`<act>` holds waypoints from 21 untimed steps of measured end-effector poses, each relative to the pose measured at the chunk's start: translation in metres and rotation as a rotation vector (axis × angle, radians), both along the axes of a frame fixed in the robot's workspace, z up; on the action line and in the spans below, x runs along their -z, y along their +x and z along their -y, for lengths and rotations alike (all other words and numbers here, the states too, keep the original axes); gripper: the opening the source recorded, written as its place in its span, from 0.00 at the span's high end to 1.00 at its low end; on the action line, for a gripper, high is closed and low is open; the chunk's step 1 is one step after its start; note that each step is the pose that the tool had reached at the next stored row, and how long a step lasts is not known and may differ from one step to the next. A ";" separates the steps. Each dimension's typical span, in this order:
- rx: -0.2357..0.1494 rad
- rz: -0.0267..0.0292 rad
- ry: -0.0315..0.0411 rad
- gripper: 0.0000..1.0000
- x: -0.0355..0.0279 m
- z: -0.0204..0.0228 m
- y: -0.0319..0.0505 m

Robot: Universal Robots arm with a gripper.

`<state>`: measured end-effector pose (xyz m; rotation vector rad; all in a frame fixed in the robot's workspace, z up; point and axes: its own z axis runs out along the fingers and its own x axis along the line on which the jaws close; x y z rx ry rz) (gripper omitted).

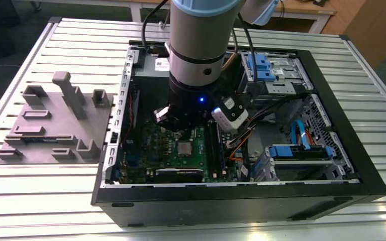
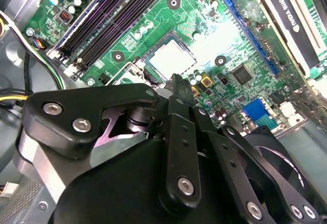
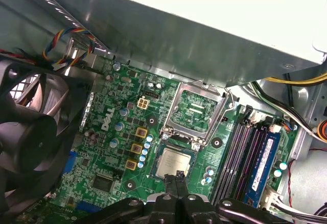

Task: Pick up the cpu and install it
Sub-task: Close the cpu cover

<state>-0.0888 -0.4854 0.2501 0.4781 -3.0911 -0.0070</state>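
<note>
The cpu (image 3: 173, 164), a small square chip with a shiny silver top, lies flat in its socket on the green motherboard (image 3: 110, 132). It also shows in the second wrist view, cpu (image 2: 173, 59), and in the exterior view, cpu (image 1: 183, 147), inside the open computer case (image 1: 354, 150). My gripper (image 3: 178, 177) hangs just above one edge of the chip with its two thin fingers pressed together and nothing between them. The fingertips (image 2: 178, 81) hover apart from the chip. The socket's metal lid (image 3: 196, 109) stands flipped open beside the chip.
A black fan (image 3: 30, 132) sits to one side of the board and memory slots (image 3: 240, 157) to the other. A large grey box (image 3: 204, 25) overhangs the socket lid. Outside the case, a grey moulded plate (image 1: 52, 125) with upright blocks lies at the exterior view's left.
</note>
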 end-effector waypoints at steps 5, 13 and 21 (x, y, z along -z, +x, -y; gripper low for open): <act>0.000 0.0000 0.0000 0.90 0.0000 0.0000 0.0000; -0.106 0.0000 0.0001 0.90 0.0008 0.0000 0.0001; -0.121 -0.0006 0.0000 0.90 0.0011 -0.0021 0.0115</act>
